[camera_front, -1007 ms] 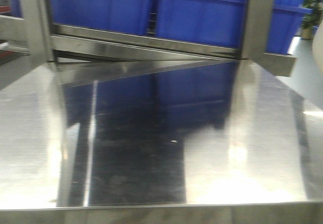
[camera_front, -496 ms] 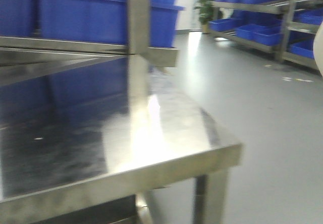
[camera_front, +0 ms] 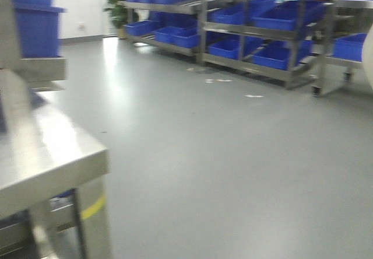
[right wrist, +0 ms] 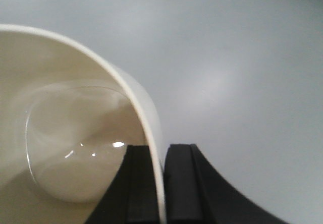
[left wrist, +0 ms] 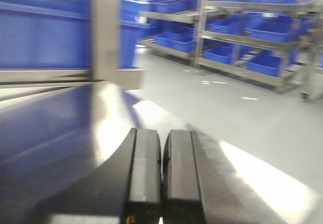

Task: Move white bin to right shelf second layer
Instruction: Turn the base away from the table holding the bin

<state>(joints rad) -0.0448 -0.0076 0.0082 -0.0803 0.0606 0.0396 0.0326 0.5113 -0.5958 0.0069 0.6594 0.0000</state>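
The white bin point(right wrist: 75, 133) is cream-white and glossy, and fills the left of the right wrist view, hanging over grey floor. My right gripper point(right wrist: 162, 183) is shut on its rim, one finger inside the wall and one outside. A white sliver at the right edge of the front view point(camera_front: 369, 66) is probably the same bin. My left gripper point(left wrist: 161, 173) is shut and empty above the mirror-like steel tabletop point(left wrist: 50, 133). Steel racks point(camera_front: 262, 37) stand far across the floor. I cannot make out a roller level on them.
The steel table's corner point(camera_front: 41, 154) is at the lower left of the front view, with blue crates point(camera_front: 35, 25) behind it. Open grey floor point(camera_front: 221, 154) lies between me and the racks of blue crates. A potted plant point(camera_front: 116, 5) stands by the far wall.
The front view has swung to the right. The steel table slid off to the left, and the open floor and the far racks came into view.
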